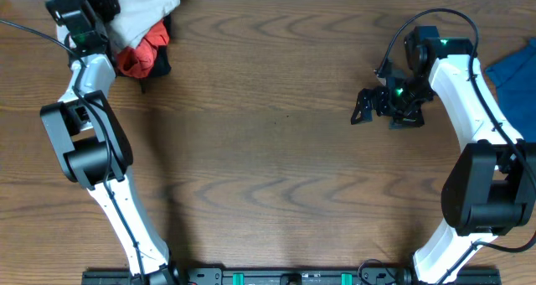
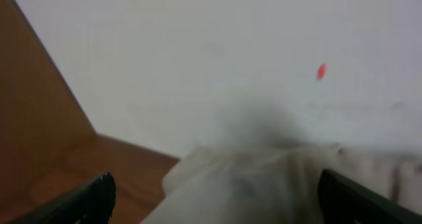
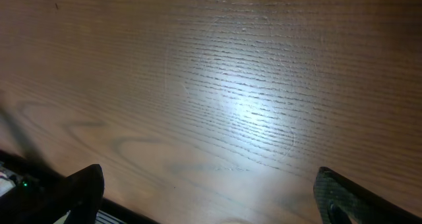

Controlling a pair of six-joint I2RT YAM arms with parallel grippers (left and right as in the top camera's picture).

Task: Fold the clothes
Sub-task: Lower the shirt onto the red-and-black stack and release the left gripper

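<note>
Both sets of jaws are standing wide open. The left gripper (image 2: 221, 199) is hanging right over the wrinkled pale beige soft shirt (image 1: 149, 7) without clamping it, and the right gripper (image 3: 208, 197) is hovering over the bare brown wooden table (image 1: 268, 151), holding nothing. The shirt is lying bunched in the far left corner, partly over a crumpled red garment (image 1: 138, 57).

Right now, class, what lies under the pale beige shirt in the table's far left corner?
A crumpled red garment pokes out from under the beige shirt, on the wooden table. How far it runs beneath, and anything else there, is covered.
</note>
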